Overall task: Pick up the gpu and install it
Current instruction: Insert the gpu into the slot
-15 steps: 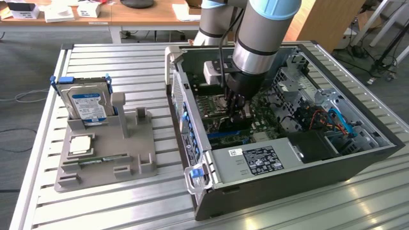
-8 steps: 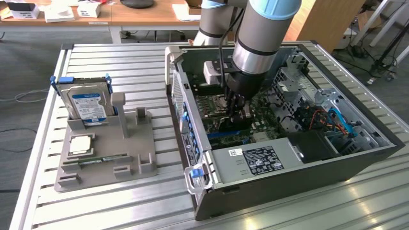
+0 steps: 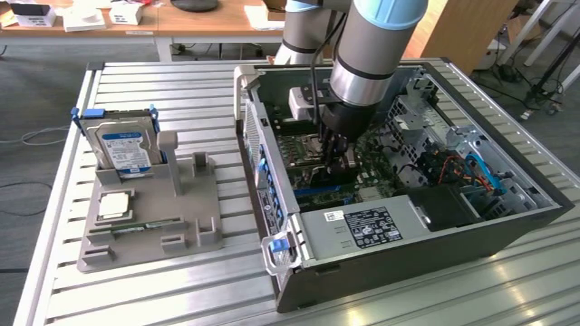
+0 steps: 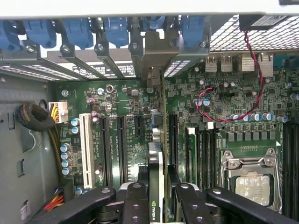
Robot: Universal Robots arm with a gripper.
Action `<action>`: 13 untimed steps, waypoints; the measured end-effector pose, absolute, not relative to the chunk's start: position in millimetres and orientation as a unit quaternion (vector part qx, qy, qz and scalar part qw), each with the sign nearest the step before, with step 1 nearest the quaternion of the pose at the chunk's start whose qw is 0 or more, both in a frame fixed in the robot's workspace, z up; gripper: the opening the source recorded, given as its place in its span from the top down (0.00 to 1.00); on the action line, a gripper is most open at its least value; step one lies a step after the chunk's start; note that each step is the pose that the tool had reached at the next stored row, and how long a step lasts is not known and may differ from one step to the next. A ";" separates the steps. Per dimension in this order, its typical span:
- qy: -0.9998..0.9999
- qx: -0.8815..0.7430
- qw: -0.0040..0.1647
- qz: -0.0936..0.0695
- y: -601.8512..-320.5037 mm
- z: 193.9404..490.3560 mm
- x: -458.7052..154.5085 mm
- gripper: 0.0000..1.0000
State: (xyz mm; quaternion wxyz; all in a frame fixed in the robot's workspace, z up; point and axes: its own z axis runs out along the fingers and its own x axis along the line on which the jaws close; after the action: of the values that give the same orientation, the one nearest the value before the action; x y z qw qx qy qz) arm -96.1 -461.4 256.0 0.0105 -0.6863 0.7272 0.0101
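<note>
The gpu (image 4: 157,154) stands edge-on between my fingers (image 4: 135,200), a thin dark card with a green logo near the grip. Its greyish metal bracket (image 4: 156,51) reaches the case's rear slot openings. My gripper (image 4: 159,201) is shut on the gpu, low inside the open computer case (image 3: 272,170), just over the green motherboard (image 4: 215,116). In the exterior view my gripper (image 3: 340,159) hangs straight down into the case. The card runs parallel to the black expansion slots (image 4: 121,144). Whether its lower edge sits in a slot is hidden.
Blue slot clips (image 4: 74,30) line the rear wall. A red-black wire (image 4: 219,105) loops beside the card, near the CPU socket (image 4: 252,182). Outside the case, a grey fixture (image 3: 149,210) holds a hard drive (image 3: 125,149) with a blue-white label. The power supply (image 3: 371,227) fills the case's near end.
</note>
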 end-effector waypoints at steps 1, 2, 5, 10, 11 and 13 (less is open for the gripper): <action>0.727 -0.686 0.010 0.010 -461.5 256.2 -96.2 0.73; 0.727 -0.686 0.010 0.010 -461.6 256.2 -96.2 0.73; 0.727 -0.686 0.010 0.010 -461.6 256.3 -96.1 0.73; 0.727 -0.686 0.010 0.010 -461.6 256.0 -96.1 0.73; 0.727 -0.686 0.010 0.010 -461.6 255.8 -96.1 0.73; 0.727 -0.686 0.010 0.010 -461.6 255.5 -96.1 0.73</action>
State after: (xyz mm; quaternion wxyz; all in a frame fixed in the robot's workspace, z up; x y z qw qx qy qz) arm -96.1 -461.6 255.5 0.0101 -0.6863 0.7272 0.0100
